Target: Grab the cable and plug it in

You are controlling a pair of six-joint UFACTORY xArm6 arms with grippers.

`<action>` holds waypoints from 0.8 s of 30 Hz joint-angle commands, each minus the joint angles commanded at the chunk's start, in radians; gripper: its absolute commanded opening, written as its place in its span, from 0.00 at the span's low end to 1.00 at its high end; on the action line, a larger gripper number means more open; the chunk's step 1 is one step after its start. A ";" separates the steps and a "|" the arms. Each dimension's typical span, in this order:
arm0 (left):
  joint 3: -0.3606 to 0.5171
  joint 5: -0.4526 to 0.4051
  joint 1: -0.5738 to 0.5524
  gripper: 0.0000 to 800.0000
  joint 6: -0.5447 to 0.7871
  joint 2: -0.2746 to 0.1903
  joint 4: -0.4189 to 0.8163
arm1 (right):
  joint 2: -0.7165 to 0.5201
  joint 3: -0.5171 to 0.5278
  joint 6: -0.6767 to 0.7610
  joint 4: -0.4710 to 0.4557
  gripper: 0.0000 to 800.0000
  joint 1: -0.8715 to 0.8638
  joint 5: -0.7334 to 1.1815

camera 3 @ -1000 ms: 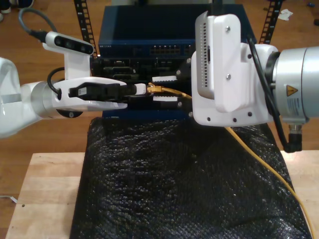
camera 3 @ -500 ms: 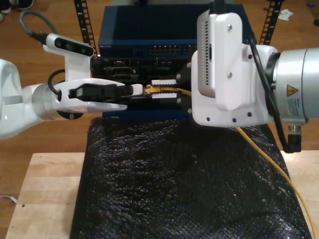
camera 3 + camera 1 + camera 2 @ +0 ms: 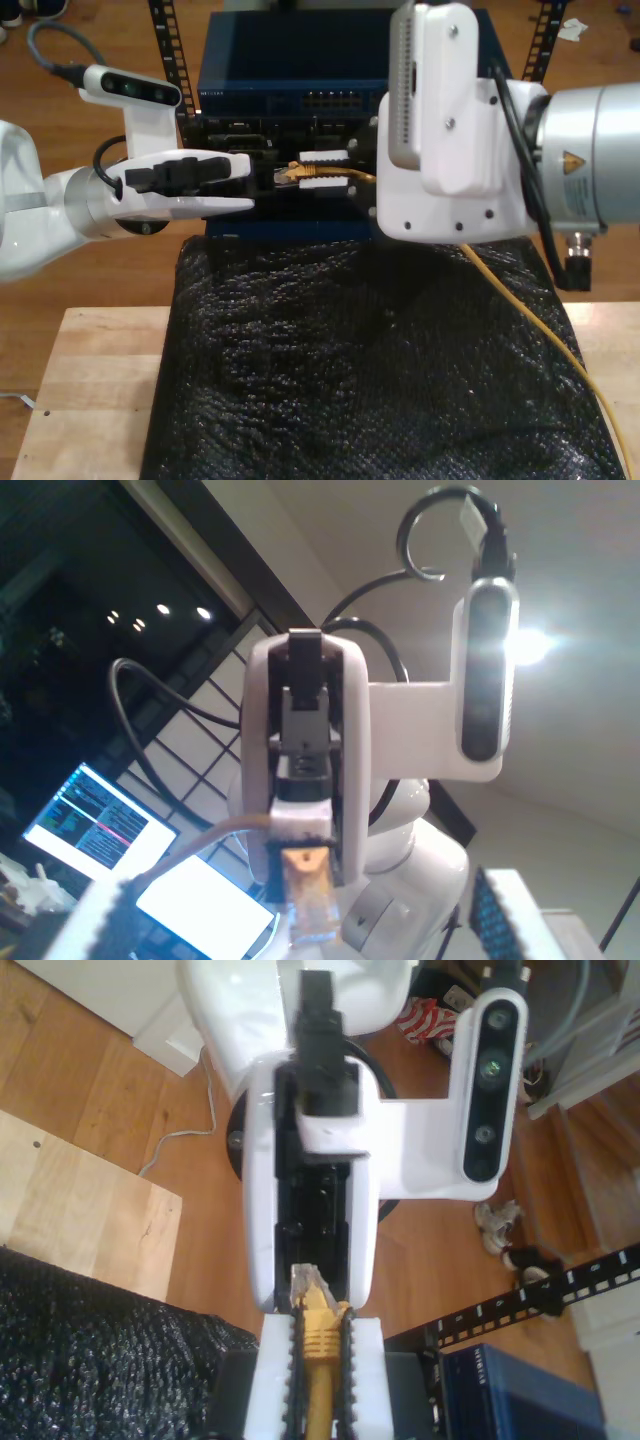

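Observation:
The yellow-orange cable (image 3: 520,300) runs from the exterior view's lower right up into my second gripper (image 3: 322,172), which is shut on it just behind the plug (image 3: 290,172). In the second wrist view the cable (image 3: 318,1380) lies between the white toothed fingers (image 3: 362,1360), and its clear gold-tinted plug (image 3: 308,1288) sticks out past them. My first gripper (image 3: 245,182) faces the plug from the exterior view's left, open, its fingertips a short way from it. The first wrist view shows the plug (image 3: 308,895) pointing at the camera.
A blue network switch (image 3: 300,65) with a row of ports (image 3: 330,101) sits in a rack behind both grippers, with darker equipment (image 3: 230,135) below it. A black textured mat (image 3: 350,370) covers the wooden table (image 3: 90,400). Wood floor surrounds the table.
My first gripper has drawn back toward the exterior view's left and its fingers now stand apart. The second arm has shifted left and slightly up with the cable.

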 joint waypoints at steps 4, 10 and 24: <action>-0.003 -0.011 0.002 0.99 0.000 -0.005 -0.002 | 0.014 -0.011 0.014 0.002 0.00 -0.048 0.000; -0.005 -0.107 0.018 0.99 0.002 -0.034 0.002 | 0.015 -0.023 0.052 0.003 0.00 -0.163 0.003; -0.018 -0.393 0.041 1.00 0.029 -0.161 0.196 | 0.038 -0.011 0.121 -0.020 0.00 -0.307 0.003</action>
